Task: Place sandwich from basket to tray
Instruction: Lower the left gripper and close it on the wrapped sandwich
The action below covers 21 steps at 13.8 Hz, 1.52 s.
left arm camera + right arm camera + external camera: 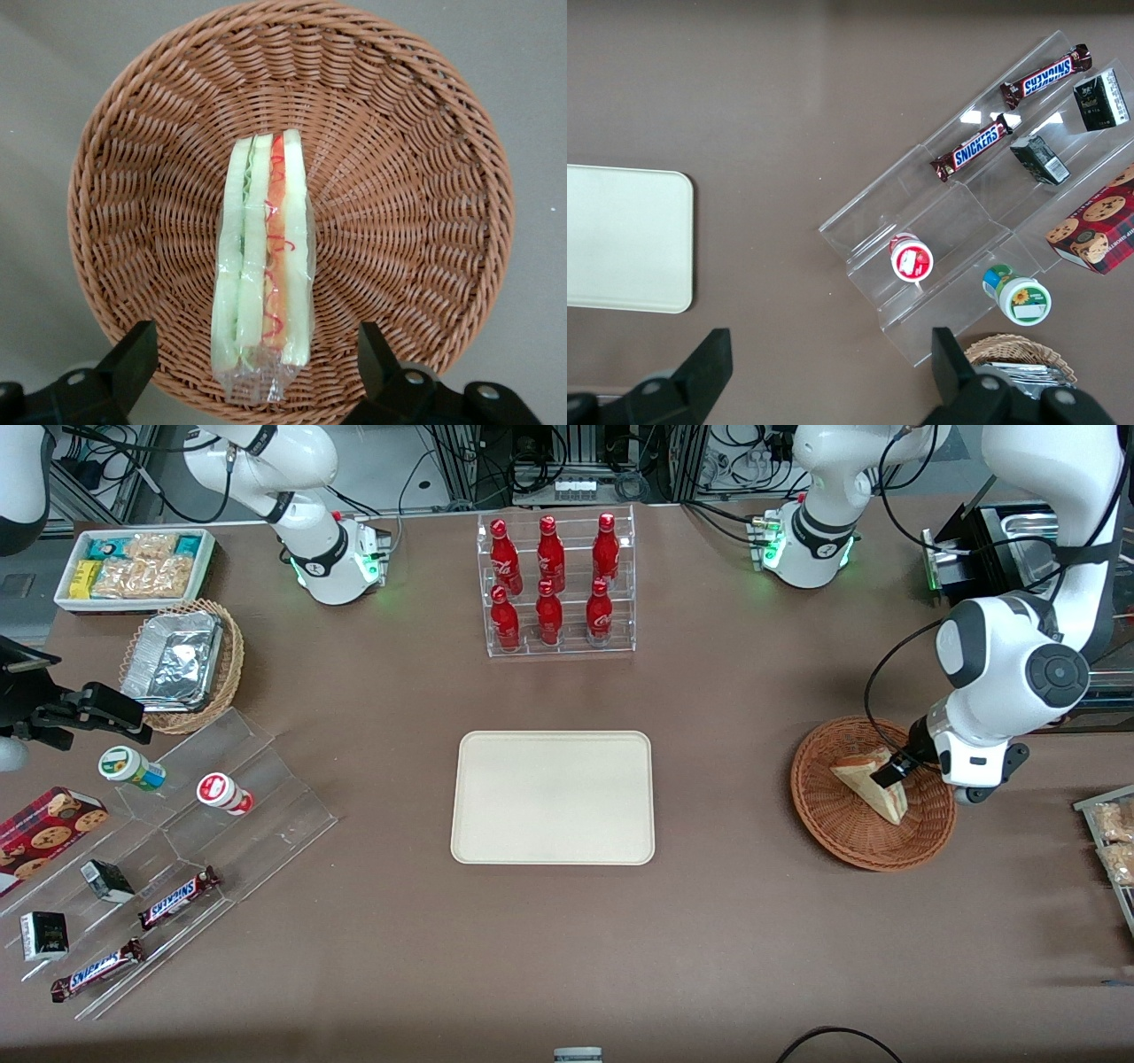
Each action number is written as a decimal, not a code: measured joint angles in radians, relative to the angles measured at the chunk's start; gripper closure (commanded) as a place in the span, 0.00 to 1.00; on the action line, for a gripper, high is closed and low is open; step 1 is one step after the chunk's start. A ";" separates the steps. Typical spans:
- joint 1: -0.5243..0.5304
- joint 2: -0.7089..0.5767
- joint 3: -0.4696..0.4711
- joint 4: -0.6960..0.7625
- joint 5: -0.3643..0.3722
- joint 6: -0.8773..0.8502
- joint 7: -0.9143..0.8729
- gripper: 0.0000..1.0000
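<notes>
At bench centre, tray (553,797) lying flat, bare. Toward working arm's end of bench, basket (850,828) sitting well apart from tray. Sandwich (264,266) resting inside basket, standing on edge, filling layers facing up. Pincer (257,359) hovering over sandwich, fingers (133,354) spread wide either side, gripping nothing.

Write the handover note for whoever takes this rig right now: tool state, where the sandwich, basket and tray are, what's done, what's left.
Tool: open, over the basket, fingers either side of the sandwich, not closed on it.
Sandwich: lying in the basket, wrapped, filling edge up.
Basket: toward the working arm's end of the table.
Tray: mid-table, nothing on it.
Done: tool lined up over the sandwich.
Left: grasp, lift, carry to the tray, release.
</notes>
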 measured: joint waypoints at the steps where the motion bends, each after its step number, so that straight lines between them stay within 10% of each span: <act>1: 0.000 0.008 0.000 -0.001 0.000 0.002 0.000 0.00; 10: 0.000 0.052 0.000 -0.063 0.000 0.096 0.000 0.01; 14: 0.000 0.064 0.000 -0.064 0.000 0.102 -0.006 0.61; 21: -0.002 0.045 -0.003 -0.030 0.001 0.054 -0.021 0.73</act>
